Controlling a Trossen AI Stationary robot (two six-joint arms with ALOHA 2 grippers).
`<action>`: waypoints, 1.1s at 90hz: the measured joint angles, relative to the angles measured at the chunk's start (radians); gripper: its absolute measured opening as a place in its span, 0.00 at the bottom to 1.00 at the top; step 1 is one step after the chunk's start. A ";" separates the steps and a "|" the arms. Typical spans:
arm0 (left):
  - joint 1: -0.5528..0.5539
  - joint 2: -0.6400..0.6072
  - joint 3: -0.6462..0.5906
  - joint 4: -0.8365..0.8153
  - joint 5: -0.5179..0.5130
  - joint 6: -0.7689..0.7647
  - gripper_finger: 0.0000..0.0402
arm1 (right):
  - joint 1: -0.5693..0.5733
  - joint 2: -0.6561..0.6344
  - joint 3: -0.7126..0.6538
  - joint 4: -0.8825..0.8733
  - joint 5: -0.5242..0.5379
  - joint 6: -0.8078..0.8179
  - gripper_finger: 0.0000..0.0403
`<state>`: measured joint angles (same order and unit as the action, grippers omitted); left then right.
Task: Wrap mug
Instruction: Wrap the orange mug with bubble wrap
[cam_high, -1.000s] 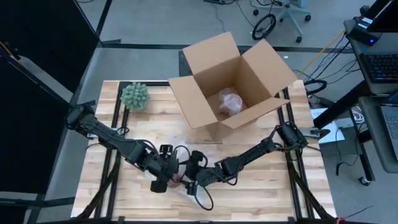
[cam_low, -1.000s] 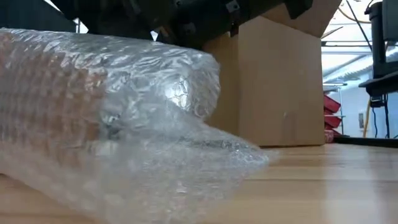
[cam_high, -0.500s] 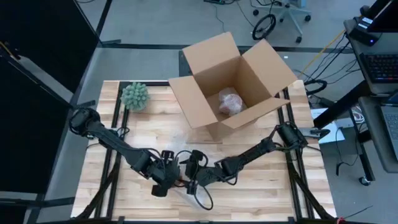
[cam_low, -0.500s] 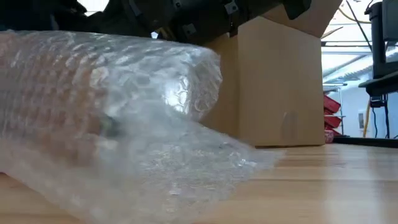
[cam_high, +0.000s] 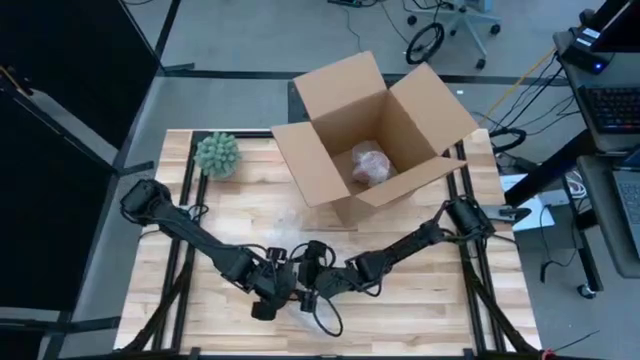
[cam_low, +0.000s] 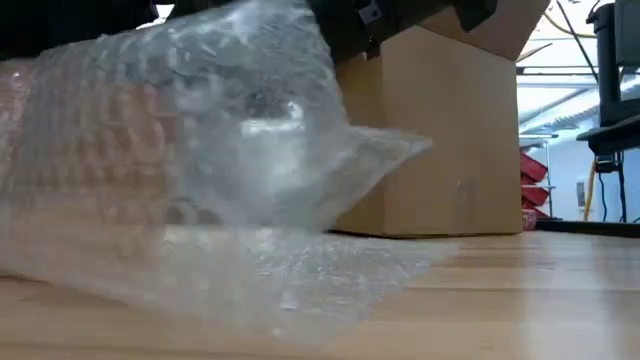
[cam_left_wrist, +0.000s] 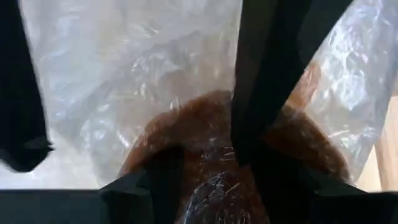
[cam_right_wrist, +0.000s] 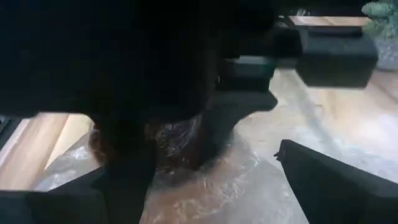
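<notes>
Two pincers meet over a bubble-wrapped mug at the desk's front

Two dark arms reach in from either side in the high view, and we see the left pincer (cam_high: 268, 298) and the right pincer (cam_high: 312, 290) nearly touching at the front middle of the wooden desk (cam_high: 430, 310). Behind them an open cardboard box (cam_high: 372, 130) holds a wrapped bundle (cam_high: 368, 163), and a small green plant (cam_high: 217, 154) stands at the far left corner.

In the low view, bubble wrap (cam_low: 200, 180) fills the left of the picture, lying on the desk with one flap lifted; a reddish-brown form shows faintly through it. The box (cam_low: 440, 140) stands behind.

In the left wrist view we look past that arm's fingers (cam_left_wrist: 267, 81) onto the brown mug (cam_left_wrist: 211, 162) under clear wrap (cam_left_wrist: 124, 81). One finger lies across the wrapped mug, but we cannot tell whether the left pincer clamps it.

In the right wrist view the mug (cam_right_wrist: 168, 146) sits in wrap, mostly hidden by dark parts of the arms. The right pincer is parted.
</notes>
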<state>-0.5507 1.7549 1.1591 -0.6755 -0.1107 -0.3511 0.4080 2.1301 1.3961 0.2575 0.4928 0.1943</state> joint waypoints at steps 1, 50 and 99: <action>0.000 0.001 0.000 0.002 0.002 0.000 0.43 | 0.000 -0.002 0.000 -0.003 -0.001 -0.001 0.80; 0.000 -0.064 0.050 -0.071 0.006 -0.009 0.43 | -0.005 0.002 0.000 -0.018 -0.016 0.051 0.80; 0.003 -0.161 0.148 -0.248 -0.156 -0.010 0.43 | -0.005 0.003 0.001 -0.021 -0.026 0.045 0.80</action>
<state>-0.5476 1.5936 1.3073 -0.9240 -0.2668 -0.3614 0.4030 2.1331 1.3968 0.2367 0.4664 0.2390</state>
